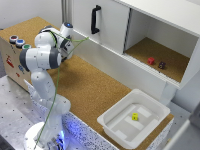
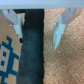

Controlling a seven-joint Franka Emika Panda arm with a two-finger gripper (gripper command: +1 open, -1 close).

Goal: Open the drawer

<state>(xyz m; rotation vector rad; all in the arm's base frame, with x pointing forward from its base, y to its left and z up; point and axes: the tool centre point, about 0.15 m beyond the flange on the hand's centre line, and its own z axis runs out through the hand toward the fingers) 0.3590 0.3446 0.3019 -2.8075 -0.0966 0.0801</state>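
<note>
No drawer can be made out in either view; it is hidden or out of view. My gripper [image 1: 68, 48] hangs well above the cork tabletop [image 1: 90, 85] at the exterior view's left, partly masked by my own arm. In the wrist view the gripper [image 2: 38, 27] is open, with pale fingers [image 2: 59, 30] spread wide and nothing between them. Below it run a dark strip [image 2: 32, 55] and cork [image 2: 67, 60], and a wooden face with a blue pattern [image 2: 7, 57] lies beside the strip.
A wooden box with coloured buttons [image 1: 17, 42] stands just beside the arm. Behind is a white cabinet with a black handle [image 1: 95, 19] and an open compartment holding a red block [image 1: 150, 60] and a dark one [image 1: 162, 64]. A white tray [image 1: 150, 125] holds a yellow cube [image 1: 134, 116].
</note>
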